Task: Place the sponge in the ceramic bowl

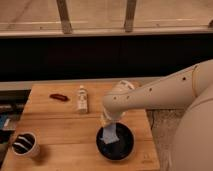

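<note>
The glossy black ceramic bowl (118,143) sits near the front right of the wooden table (60,125). The blue-grey sponge (108,135) rests tilted against the bowl's left inner side, its lower edge down inside the bowl. My gripper (107,123) is directly above the sponge, at the end of the white arm (155,92) that reaches in from the right. The gripper is opening, letting go of the sponge's top edge.
A pale cup with a dark striped inside (25,144) stands at the front left. A small red object (59,97) lies at the back left. A small white bottle (82,99) lies near the back middle. The table's right edge is just past the bowl.
</note>
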Robot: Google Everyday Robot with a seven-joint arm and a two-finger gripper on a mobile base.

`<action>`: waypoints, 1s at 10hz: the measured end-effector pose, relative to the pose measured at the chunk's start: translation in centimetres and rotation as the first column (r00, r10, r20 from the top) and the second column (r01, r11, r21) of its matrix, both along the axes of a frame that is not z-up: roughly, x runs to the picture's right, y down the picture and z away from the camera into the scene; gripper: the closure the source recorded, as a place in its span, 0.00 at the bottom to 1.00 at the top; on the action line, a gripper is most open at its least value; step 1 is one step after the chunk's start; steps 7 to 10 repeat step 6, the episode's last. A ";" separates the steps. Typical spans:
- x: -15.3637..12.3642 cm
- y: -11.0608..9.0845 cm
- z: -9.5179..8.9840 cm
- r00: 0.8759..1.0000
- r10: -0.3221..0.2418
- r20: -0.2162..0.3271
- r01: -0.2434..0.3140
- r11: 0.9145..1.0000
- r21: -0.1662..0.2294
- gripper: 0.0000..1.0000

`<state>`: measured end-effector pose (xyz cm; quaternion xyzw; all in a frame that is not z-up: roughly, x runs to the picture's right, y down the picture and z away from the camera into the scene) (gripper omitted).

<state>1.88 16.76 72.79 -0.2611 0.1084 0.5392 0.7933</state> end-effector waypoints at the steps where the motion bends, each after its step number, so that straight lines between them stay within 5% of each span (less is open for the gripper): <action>1: 0.0 0.1 0.0 1.000 -0.001 -0.004 0.001 1.000 -0.008 0.20; 10: 0.6 0.8 -0.3 1.000 0.014 -0.008 -0.014 1.000 -0.028 0.20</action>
